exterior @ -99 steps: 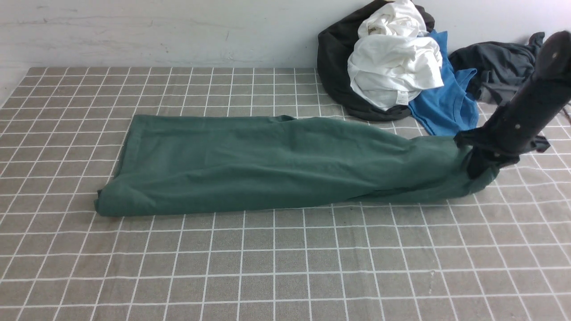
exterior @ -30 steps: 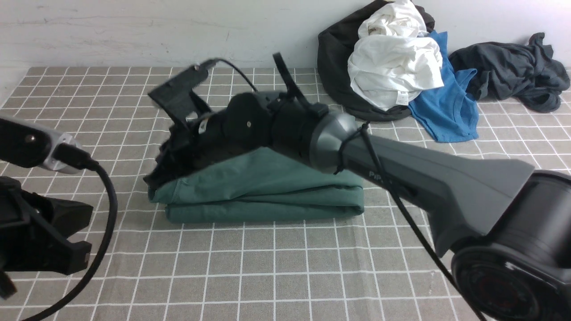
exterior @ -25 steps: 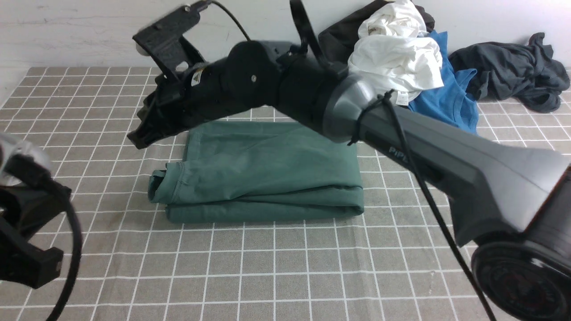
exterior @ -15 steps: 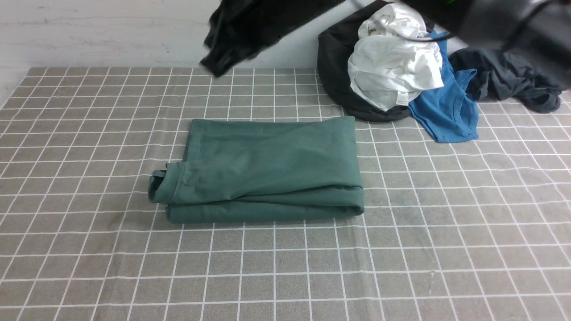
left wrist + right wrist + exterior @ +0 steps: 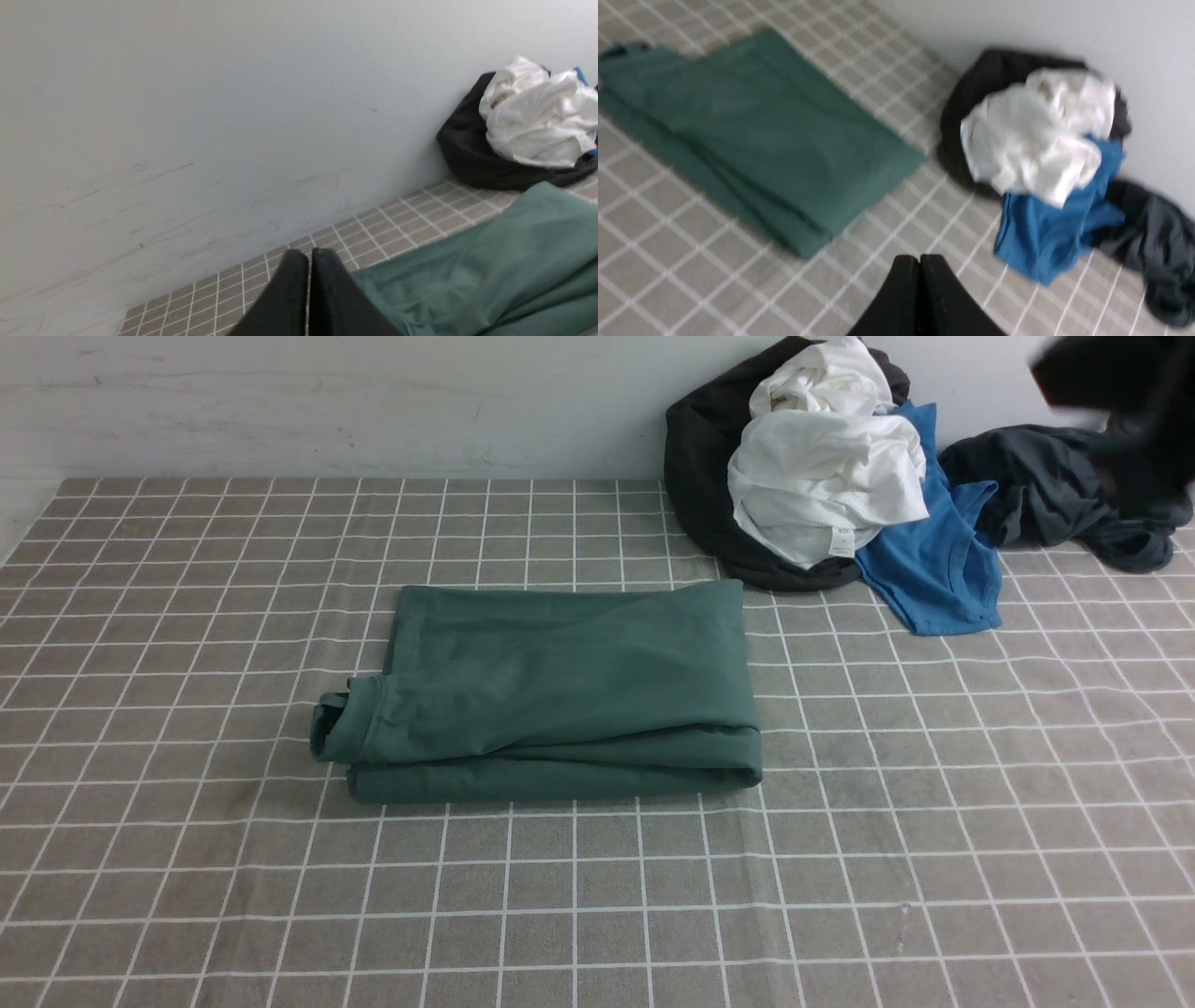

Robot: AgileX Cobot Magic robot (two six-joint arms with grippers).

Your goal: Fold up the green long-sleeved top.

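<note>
The green long-sleeved top (image 5: pixel 560 695) lies folded into a compact rectangle in the middle of the checked table, its ribbed collar end bunched at the left; it also shows in the left wrist view (image 5: pixel 490 261) and the right wrist view (image 5: pixel 752 126). My left gripper (image 5: pixel 309 254) is shut and empty, raised off the cloth, out of the front view. My right gripper (image 5: pixel 920 259) is shut and empty, high above the table at the right. Only a dark blur of the right arm (image 5: pixel 1111 392) shows at the front view's top right.
A pile of clothes sits against the back wall at the right: a black garment (image 5: pixel 700 457), a white one (image 5: pixel 822 467), a bright blue T-shirt (image 5: pixel 934 560) and a dark grey-black garment (image 5: pixel 1064 485). The checked tablecloth (image 5: pixel 597 896) covers the table.
The top went from a long strip held at its right end to a half-length fold. My right arm let go, lifted and swung away to the top right. My left arm withdrew from view.
</note>
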